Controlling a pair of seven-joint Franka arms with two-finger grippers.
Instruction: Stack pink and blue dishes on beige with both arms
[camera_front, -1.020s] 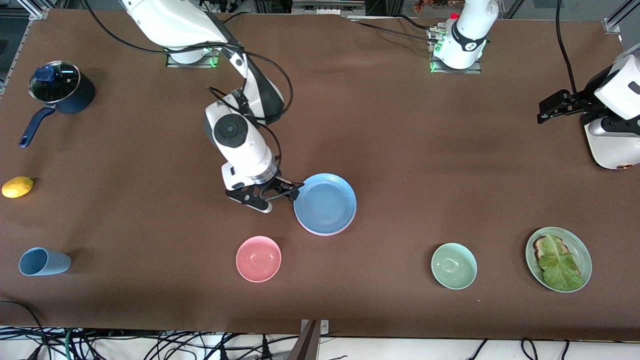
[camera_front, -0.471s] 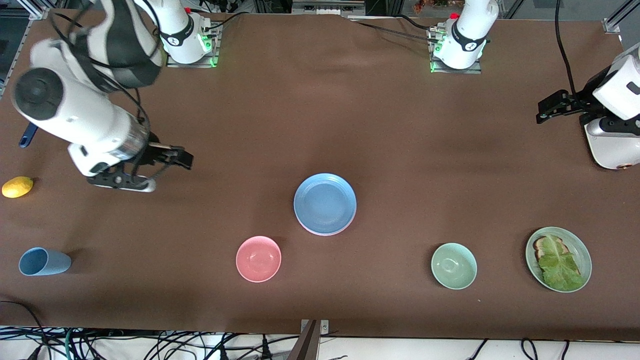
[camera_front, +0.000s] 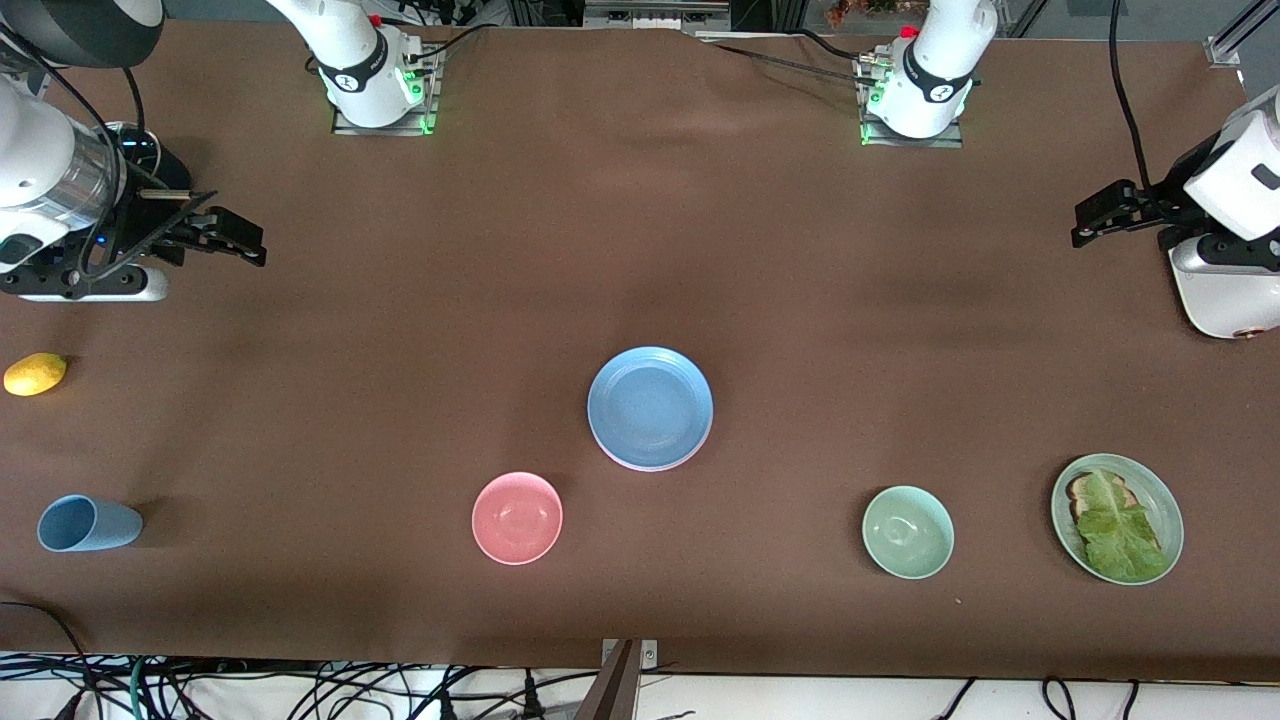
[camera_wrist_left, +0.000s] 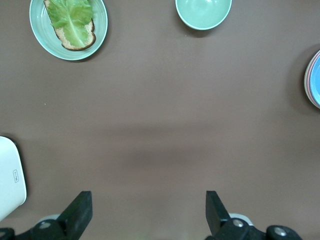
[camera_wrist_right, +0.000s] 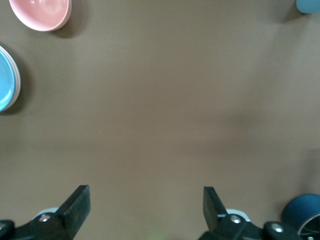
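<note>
Front view, taken from its left edge across: the right tool (camera_front: 215, 232) hangs with its fingers spread and nothing between them, over the worktop (camera_front: 400, 330) at the right arm's end, just beside a dark blue saucepan (camera_front: 150, 165) that its wrist largely hides. Below that tool in this view, nearer the camera, lie a lemon (camera_front: 35, 374) and then a blue cup (camera_front: 88, 524) tipped on its side. Well apart from this tool, near the middle of the worktop, sits the stack of plates: the blue plate (camera_front: 650, 404) on top, with a thin pink rim (camera_front: 640, 464) showing just under its near edge; the beige plate cannot be made out beneath them. A small pink bowl (camera_front: 517, 517) stands near the stack, nearer the camera and toward the right arm's end. Toward the left arm's end come a pale green bowl (camera_front: 907, 532) and a green plate (camera_front: 1160, 495) carrying toast under a lettuce leaf (camera_front: 1117, 525). The left tool (camera_front: 1100, 215) waits with its fingers apart and empty, over bare worktop at the left arm's end, well apart from the stack. The left wrist view shows the stack's edge (camera_wrist_left: 314, 80) off to one side, with the green bowl and the lettuce plate ahead of that tool.
</note>
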